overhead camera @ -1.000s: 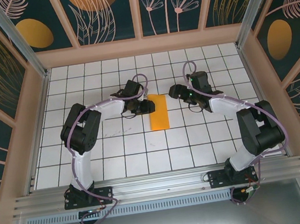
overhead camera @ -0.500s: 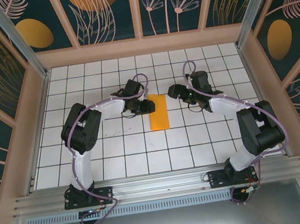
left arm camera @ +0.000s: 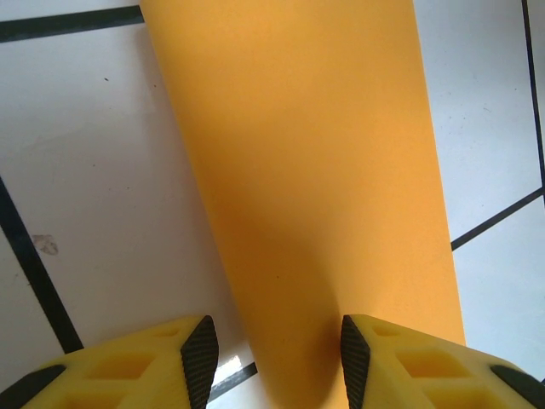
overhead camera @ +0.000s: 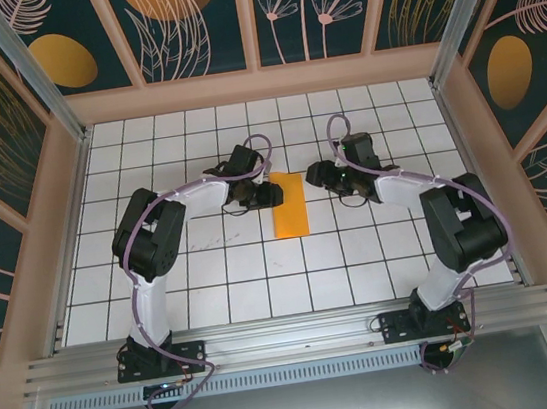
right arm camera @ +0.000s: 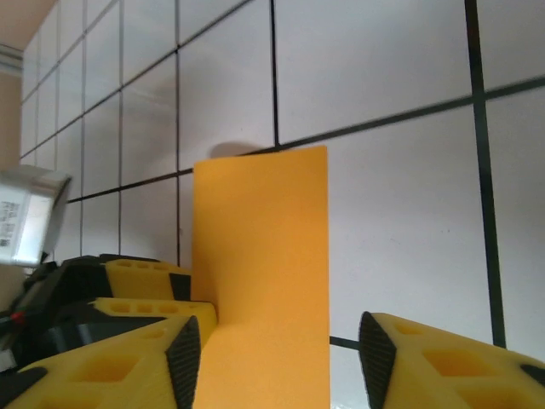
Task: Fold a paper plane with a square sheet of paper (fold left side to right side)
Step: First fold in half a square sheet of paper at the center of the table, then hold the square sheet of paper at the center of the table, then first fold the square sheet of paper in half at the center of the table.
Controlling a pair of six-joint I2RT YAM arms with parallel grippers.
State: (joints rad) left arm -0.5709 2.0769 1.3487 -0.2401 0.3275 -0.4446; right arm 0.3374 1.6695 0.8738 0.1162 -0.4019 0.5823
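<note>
The square sheet of paper (overhead camera: 289,205) lies on the white tiled table (overhead camera: 222,272), folded into a narrow orange-yellow rectangle one tile wide and two long; it is a plain rectangle, not a pointed paper plane. My left gripper (overhead camera: 270,194) sits low at its far left edge. It is open, and the paper's left edge runs between its fingers (left arm camera: 277,358). My right gripper (overhead camera: 310,175) is at the far right corner, open, hovering just right of the paper's (right arm camera: 260,256) right edge (right arm camera: 279,358). The left gripper's yellow fingers (right arm camera: 136,281) sit beside it.
Patterned walls with wooden posts (overhead camera: 66,161) enclose the table on three sides. An aluminium rail (overhead camera: 291,335) runs along the near edge, with both arm bases on it. Bare tiles lie in front of the paper and on both sides behind the arms.
My right gripper has moved left to the paper's far right corner and its jaws have narrowed. The left gripper and the paper have stayed put.
</note>
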